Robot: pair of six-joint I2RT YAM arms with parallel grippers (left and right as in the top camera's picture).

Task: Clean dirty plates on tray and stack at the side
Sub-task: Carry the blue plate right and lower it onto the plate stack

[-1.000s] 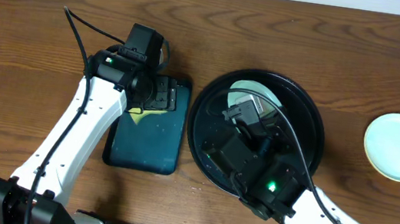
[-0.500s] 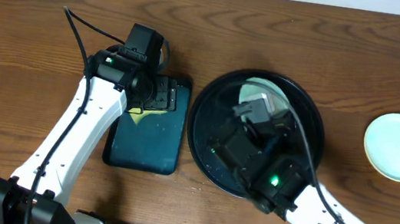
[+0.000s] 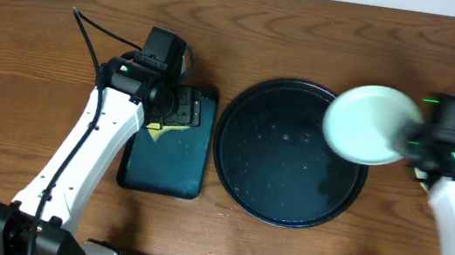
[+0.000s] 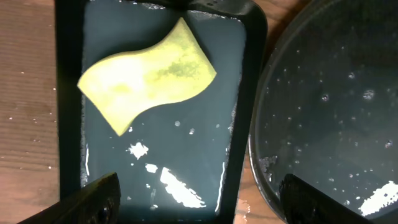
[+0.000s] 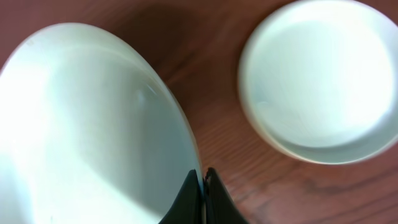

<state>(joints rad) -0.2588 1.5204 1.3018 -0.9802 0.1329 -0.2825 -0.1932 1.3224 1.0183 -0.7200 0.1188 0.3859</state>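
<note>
Right claw [image 5: 203, 186]: pressed together on the rim of a pale mint-white plate [image 3: 369, 124], the held plate being seen from overhead across the right rim of the black tray [image 3: 280, 161], partly above the tray and partly above the tabletop [image 3: 29, 31]. Second plate [image 5: 317, 81]: pale mint-white, round and shallow, set flat on the wooden tabletop just beside the held plate in the right wrist view; largely covered by the right arm from overhead. Black tray: large, round, raised rim, its floor scattered with water droplets [image 3: 272, 135]. Teal tray [image 3: 165, 163]: smaller, rectangular, dark, placed just left of the black tray, the two rims near each other; its floor is wet. Sponge [image 4: 149, 74]: yellow, wavy-edged, laid flat in the far part of the teal tray. Left claw [image 4: 199, 186]: spread wide, nothing gripped, positioned above the teal tray, with the sponge between and beyond its fingers [image 4: 93, 199].
</note>
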